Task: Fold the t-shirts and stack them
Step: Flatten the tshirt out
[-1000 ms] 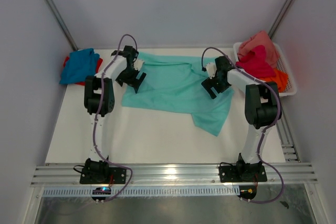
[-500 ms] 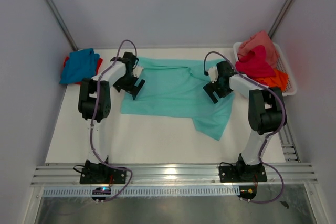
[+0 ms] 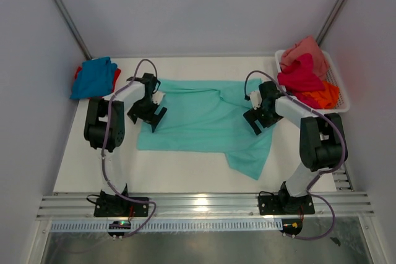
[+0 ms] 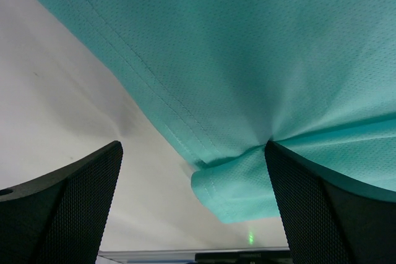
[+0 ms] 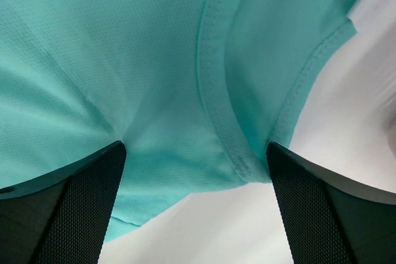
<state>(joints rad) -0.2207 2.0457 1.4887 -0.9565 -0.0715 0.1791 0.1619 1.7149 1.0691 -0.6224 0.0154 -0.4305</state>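
Lying spread: mint-teal t-shirt [image 3: 204,112] | fine mesh knit | double-stitched hems

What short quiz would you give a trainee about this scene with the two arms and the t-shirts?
1. True or false: the large mint-teal cloth t-shirt lies on the white table, with one arm over each of its ends.
2. Where does the white mesh basket stand? A. at the table's far right corner. B. at its far left corner. C. at the near edge, between the arm bases.
3. Fill in: the left tool and the right tool both have jaws standing ____ over the t-shirt.

Key: 1 true; 2 A; 3 open.
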